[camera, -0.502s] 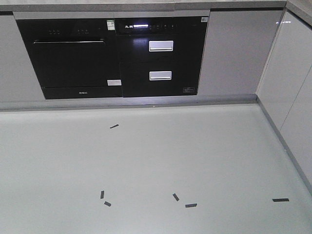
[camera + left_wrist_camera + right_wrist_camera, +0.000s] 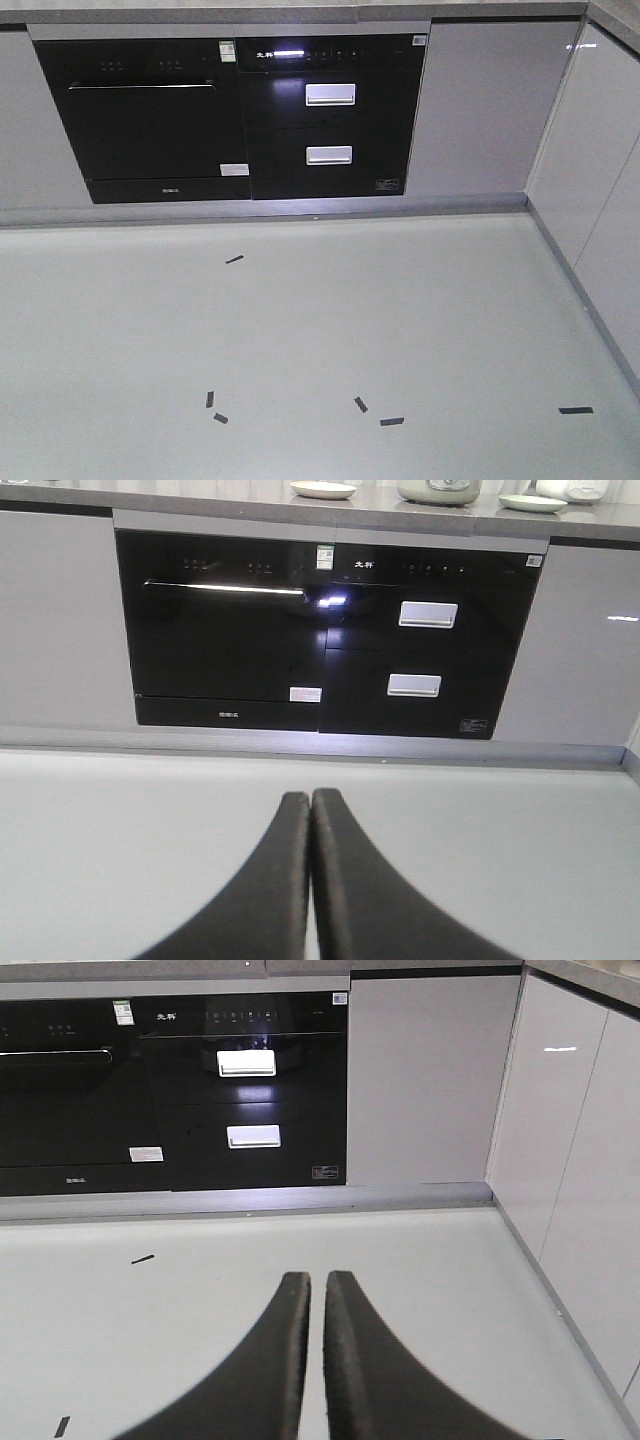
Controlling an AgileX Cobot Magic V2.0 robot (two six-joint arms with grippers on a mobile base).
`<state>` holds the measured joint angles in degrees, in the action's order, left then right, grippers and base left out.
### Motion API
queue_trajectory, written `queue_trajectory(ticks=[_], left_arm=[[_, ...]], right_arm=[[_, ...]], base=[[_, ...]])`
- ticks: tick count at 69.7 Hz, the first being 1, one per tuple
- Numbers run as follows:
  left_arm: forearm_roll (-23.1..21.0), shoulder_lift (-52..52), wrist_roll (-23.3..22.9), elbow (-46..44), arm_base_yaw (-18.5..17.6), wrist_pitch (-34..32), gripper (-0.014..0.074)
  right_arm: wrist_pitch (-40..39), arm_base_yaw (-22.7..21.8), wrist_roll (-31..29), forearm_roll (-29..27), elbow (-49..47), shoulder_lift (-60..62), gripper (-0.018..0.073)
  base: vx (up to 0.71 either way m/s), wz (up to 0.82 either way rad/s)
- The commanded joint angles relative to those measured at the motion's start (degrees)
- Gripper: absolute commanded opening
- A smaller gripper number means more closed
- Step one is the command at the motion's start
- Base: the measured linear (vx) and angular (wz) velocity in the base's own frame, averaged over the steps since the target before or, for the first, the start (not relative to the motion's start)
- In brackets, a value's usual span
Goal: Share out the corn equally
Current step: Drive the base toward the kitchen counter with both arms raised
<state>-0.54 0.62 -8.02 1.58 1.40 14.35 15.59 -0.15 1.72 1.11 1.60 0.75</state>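
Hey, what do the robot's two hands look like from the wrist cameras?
The left hand has two matte black fingers, broad at the base and curving to narrow rounded tips. The right hand looks the same. No cables, markings or arm links are in view.

The front-facing view looks down from high over the pale floor (image 2: 400, 320) at the black appliances (image 2: 240, 120), which both wrist views share from lower and nearer, the left looking squarely past the left gripper (image 2: 310, 796), the right looking past the right gripper (image 2: 318, 1280) and further toward the white cabinets (image 2: 570, 1160).
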Motion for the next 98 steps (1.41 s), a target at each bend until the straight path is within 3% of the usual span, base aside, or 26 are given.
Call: queue_trajectory(ticks=[1, 98], left_arm=[[-0.3, 0.9, -0.2, 0.0, -0.4, -4.4, -0.0009], [-0.3, 0.9, -0.2, 0.0, -0.4, -4.4, -0.0009]], right_arm=[[-4.1, -0.4, 0.0, 0.5, 0.3, 0.5, -0.0011], [-4.1, -0.4, 0.0, 0.5, 0.3, 0.5, -0.0011]], base=[[0.0, 0.0], [0.04, 0.02]])
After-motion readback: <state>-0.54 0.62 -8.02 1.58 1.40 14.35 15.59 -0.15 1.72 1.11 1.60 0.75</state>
